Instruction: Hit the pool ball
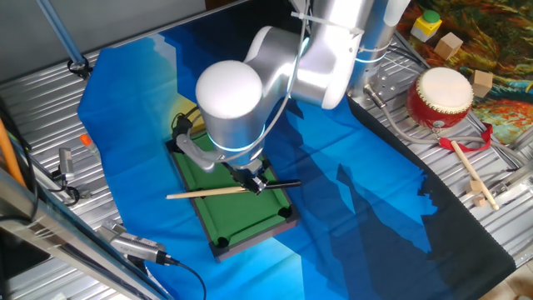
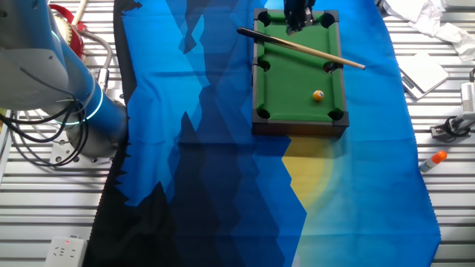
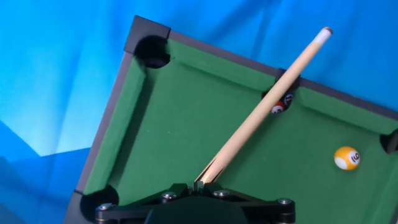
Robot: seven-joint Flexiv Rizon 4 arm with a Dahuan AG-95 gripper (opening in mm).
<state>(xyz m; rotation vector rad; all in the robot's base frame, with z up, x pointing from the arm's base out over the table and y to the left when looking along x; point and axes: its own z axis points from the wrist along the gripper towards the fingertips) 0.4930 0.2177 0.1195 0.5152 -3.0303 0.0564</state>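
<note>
A small green pool table [image 2: 297,81] lies on the blue cloth. The orange-yellow pool ball [image 2: 318,96] with a pale spot sits on the felt near one end; it also shows in the hand view [image 3: 347,158] at the right. My gripper [image 3: 200,182] is shut on the dark butt end of the wooden cue stick [image 3: 261,109], which lies slanted across the table [image 1: 229,191]. The cue tip [image 3: 323,32] reaches past the far rail. Two tiny balls, red and dark [image 3: 282,104], lie in a side pocket under the cue. The pool ball is apart from the cue.
A red drum [image 1: 440,97] with a stick and wooden blocks stand at the right in one fixed view. Cables and metal tools [image 1: 133,246] lie at the left edge. A white box [image 2: 424,72] and an orange-capped marker [image 2: 432,159] lie beside the cloth.
</note>
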